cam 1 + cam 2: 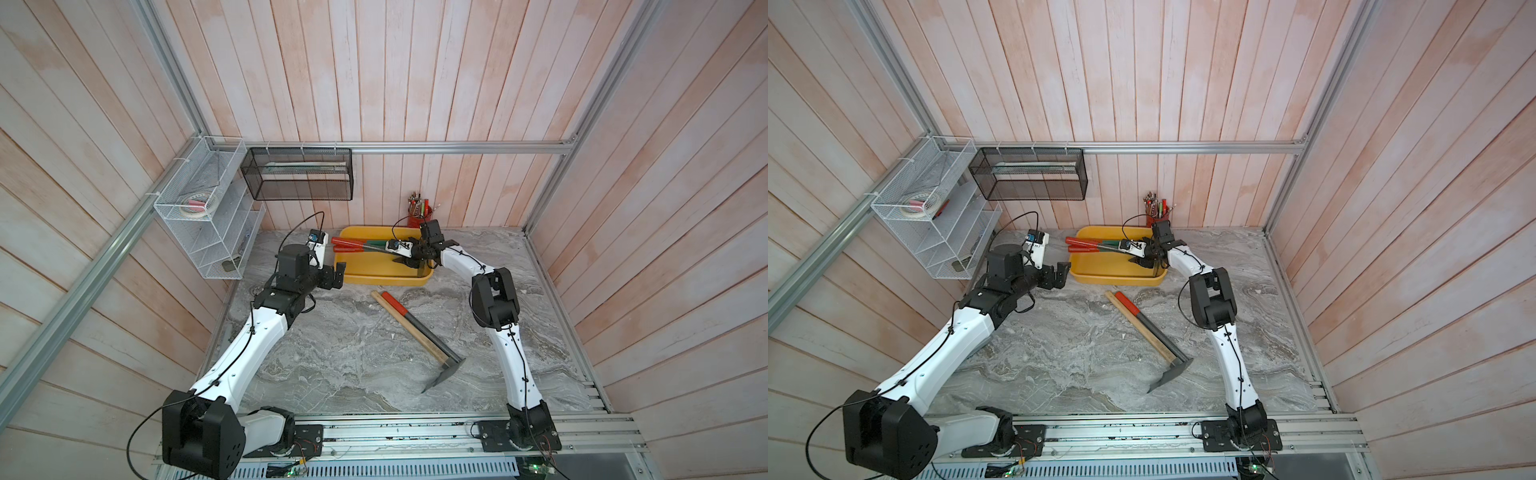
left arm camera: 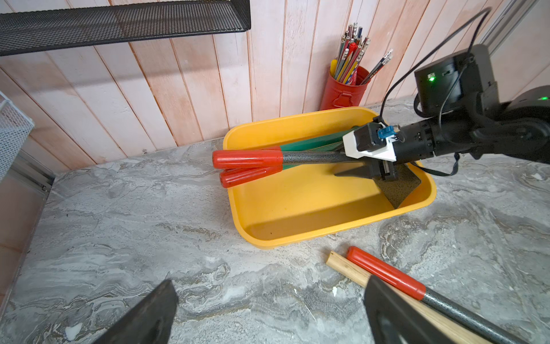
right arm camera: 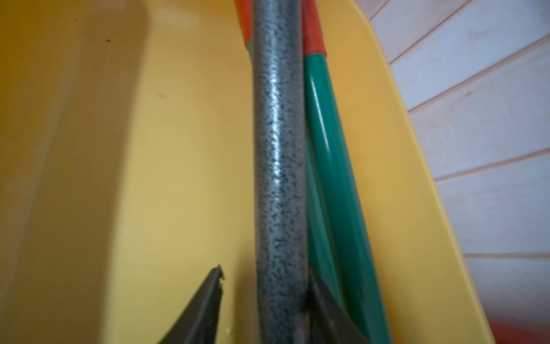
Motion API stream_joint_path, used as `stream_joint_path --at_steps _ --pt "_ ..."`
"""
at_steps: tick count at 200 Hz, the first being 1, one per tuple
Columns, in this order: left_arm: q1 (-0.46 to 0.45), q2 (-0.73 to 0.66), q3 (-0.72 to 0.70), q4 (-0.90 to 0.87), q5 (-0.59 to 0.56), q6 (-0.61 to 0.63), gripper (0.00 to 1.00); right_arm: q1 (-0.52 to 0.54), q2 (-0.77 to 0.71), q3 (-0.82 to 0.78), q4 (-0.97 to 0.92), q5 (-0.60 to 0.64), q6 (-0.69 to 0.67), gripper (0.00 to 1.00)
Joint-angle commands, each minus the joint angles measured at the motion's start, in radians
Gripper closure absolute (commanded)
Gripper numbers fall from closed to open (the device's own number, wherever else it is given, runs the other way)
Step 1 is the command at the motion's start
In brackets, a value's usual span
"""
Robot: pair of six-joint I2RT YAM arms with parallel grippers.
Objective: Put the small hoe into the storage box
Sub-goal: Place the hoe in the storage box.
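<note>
The small hoe [image 2: 309, 157] lies in the storage box [image 1: 386, 279] at upper centre of both top views. Its long axis runs left to right across the frame, with the red grip pointing left over the box's left rim and the dark blade down in the right end. A green-shafted tool [image 3: 333, 178] lies alongside it, pointing the same way. The right gripper [image 3: 265, 277] straddles the speckled grey shaft near the blade with its jaws parted. One finger [image 3: 205, 297] stands clear of the shaft and the other sits against it, so nothing is pinched. The left gripper [image 1: 334, 275], just left of the box, is spread wide and empty. A second red-gripped tool [image 1: 397, 305] lies diagonally on the marble table [image 1: 332, 353].
</note>
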Motion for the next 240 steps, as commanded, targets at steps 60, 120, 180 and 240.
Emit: stream_joint_path --at_steps 60,120,180,240 --pt "0.007 -0.017 0.018 -0.009 0.016 0.006 0.00 0.006 -0.184 -0.161 0.361 0.018 0.130 0.43" --pt "0.007 -0.034 0.000 0.023 0.031 -0.025 0.00 0.014 -0.340 -0.314 0.522 -0.021 0.303 0.44" --pt "0.024 0.211 0.149 0.068 0.122 -0.073 0.00 0.061 -0.700 -0.662 0.618 0.167 0.845 0.54" --pt "0.034 0.594 0.504 -0.080 0.181 -0.039 0.29 0.087 -1.089 -1.085 0.613 0.277 1.095 1.00"
